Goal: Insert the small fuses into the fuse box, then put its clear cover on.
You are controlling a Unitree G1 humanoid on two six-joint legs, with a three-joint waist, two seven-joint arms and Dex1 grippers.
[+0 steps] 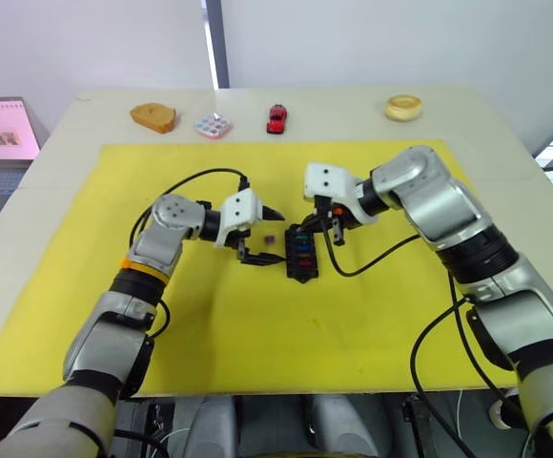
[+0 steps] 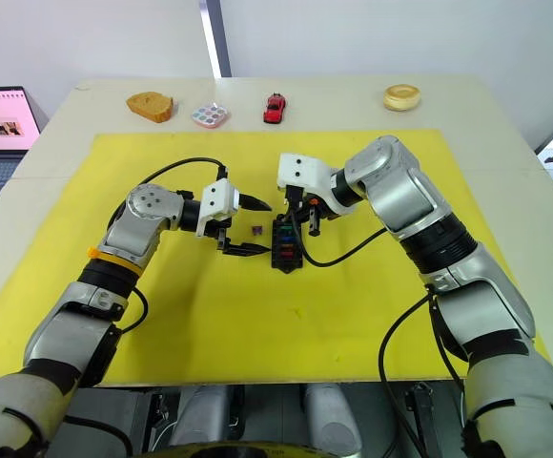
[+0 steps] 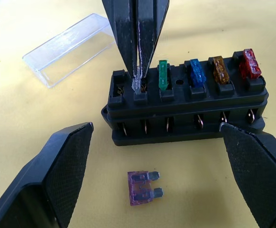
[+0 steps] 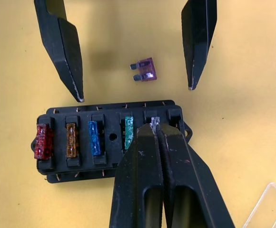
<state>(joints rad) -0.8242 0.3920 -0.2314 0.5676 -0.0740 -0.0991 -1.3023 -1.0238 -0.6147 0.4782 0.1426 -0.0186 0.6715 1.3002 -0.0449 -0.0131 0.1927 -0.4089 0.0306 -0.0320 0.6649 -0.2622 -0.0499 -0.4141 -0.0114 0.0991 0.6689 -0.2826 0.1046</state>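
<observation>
Right wrist view is showing the right gripper with its two black fingers pressed together on a small clear-grey blade fuse, which is sitting at a slot near one end of the black rectangular plastic fuse box. Seated in the same row are a green fuse, a blue fuse, an amber-brown fuse and a red fuse, all standing upright with translucent plastic bodies. The left gripper is hovering just beside the box with its textured fingers spread wide apart, holding nothing. A purple blade fuse is lying flat on the yellow mat between those open fingers, close to the box wall but apart from it. The clear rectangular plastic cover is resting on the mat on the box's far side, near the right gripper. Along the table's far edge are lying a slice of bread, a multicoloured square tile, a red toy car and a round yellow ring.
</observation>
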